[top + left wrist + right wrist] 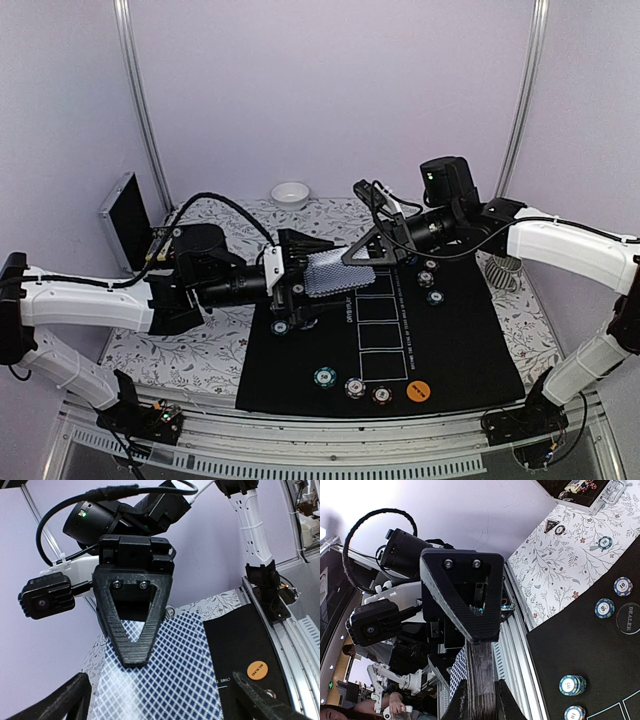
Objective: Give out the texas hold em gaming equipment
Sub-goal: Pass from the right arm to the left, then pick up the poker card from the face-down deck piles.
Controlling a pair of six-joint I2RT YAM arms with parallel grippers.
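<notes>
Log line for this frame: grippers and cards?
left gripper: open, straddling playing cards | right gripper: shut on playing cards | playing cards: aloft, not yet dealt

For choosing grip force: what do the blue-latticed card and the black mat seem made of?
The card: probably coated paper or plastic; thin, flat, crisp printed lattice. The mat: likely felt or rubber-backed cloth; matte, lies flat, printed white lines.

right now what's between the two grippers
The checked-back playing cards, in the top view: the right gripper is shut on them, and the left gripper stands open around their other end. The left wrist view shows them too.
</notes>
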